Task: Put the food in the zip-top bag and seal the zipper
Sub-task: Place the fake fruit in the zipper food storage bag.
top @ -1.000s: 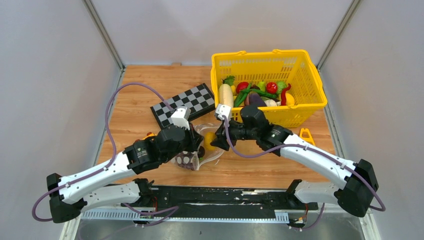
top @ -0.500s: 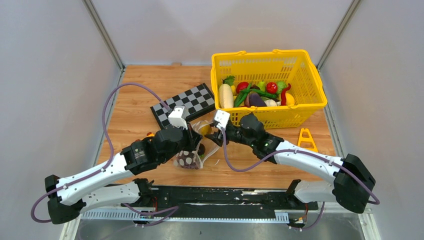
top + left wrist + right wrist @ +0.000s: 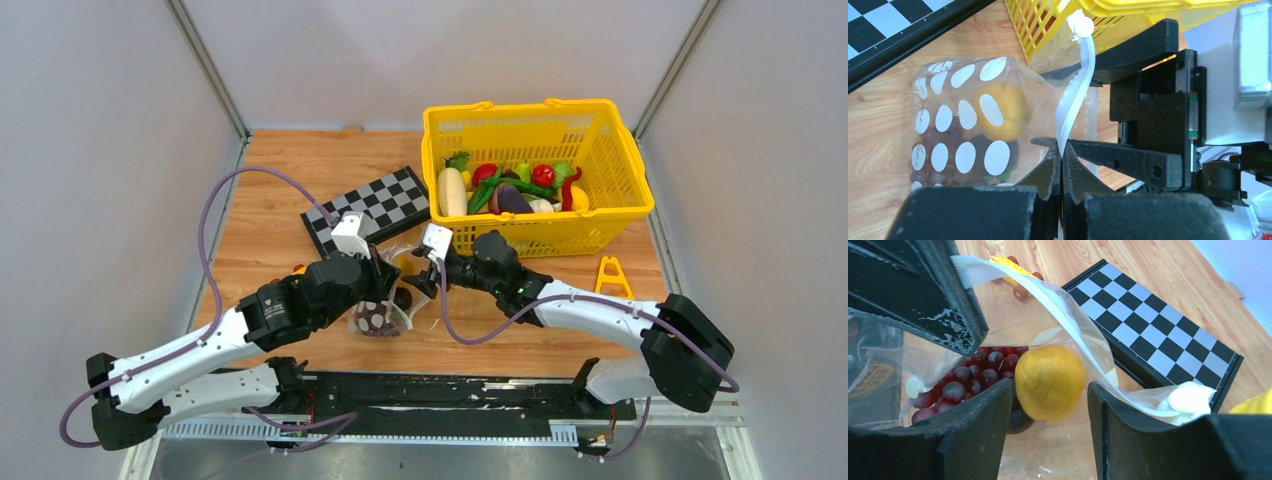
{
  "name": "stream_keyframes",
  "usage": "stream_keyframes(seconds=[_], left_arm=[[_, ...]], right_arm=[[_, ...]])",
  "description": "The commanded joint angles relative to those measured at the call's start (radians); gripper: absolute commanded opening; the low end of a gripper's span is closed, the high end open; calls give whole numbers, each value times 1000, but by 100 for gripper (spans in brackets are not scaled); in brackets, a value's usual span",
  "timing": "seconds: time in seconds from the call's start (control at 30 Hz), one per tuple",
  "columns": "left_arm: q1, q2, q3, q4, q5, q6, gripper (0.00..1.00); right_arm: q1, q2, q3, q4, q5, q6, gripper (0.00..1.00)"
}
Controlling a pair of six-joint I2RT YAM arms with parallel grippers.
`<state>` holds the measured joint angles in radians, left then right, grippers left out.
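Note:
The dotted clear zip-top bag lies in front of the checkerboard. My left gripper is shut on its white zipper strip and holds the mouth up; the pinch shows in the left wrist view. My right gripper is open at the bag's mouth. In the right wrist view a yellow-orange round fruit sits just beyond its fingertips inside the bag, beside dark red grapes. The fruit also shows through the bag's dotted wall in the left wrist view.
A yellow basket with several toy vegetables, including a long white one, stands at the back right. The black-and-white checkerboard lies behind the bag. A yellow triangular piece lies behind the right arm. A small yellow-and-red toy lies near the bag.
My right gripper has moved left and forward to the bag's mouth, bringing the yellow fruit into the bag. My left gripper has kept its hold on the zipper strip.

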<state>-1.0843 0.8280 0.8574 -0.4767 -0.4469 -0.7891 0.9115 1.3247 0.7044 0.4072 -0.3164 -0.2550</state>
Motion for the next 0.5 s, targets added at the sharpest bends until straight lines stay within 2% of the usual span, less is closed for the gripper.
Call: stream_keyframes(seconds=[0.0, 0.17, 0.33, 0.47], left_arm=[[0, -18, 30, 11, -27, -23, 0], [0, -30, 23, 8, -38, -28, 0], [1, -38, 20, -8, -62, -29, 0], [0, -35, 19, 1, -65, -27, 0]], right_arm=[[7, 33, 49, 65, 29, 33, 60], [7, -9, 49, 36, 28, 57, 64], [7, -86, 85, -103, -7, 31, 59], [6, -173, 107, -176, -36, 36, 59]])
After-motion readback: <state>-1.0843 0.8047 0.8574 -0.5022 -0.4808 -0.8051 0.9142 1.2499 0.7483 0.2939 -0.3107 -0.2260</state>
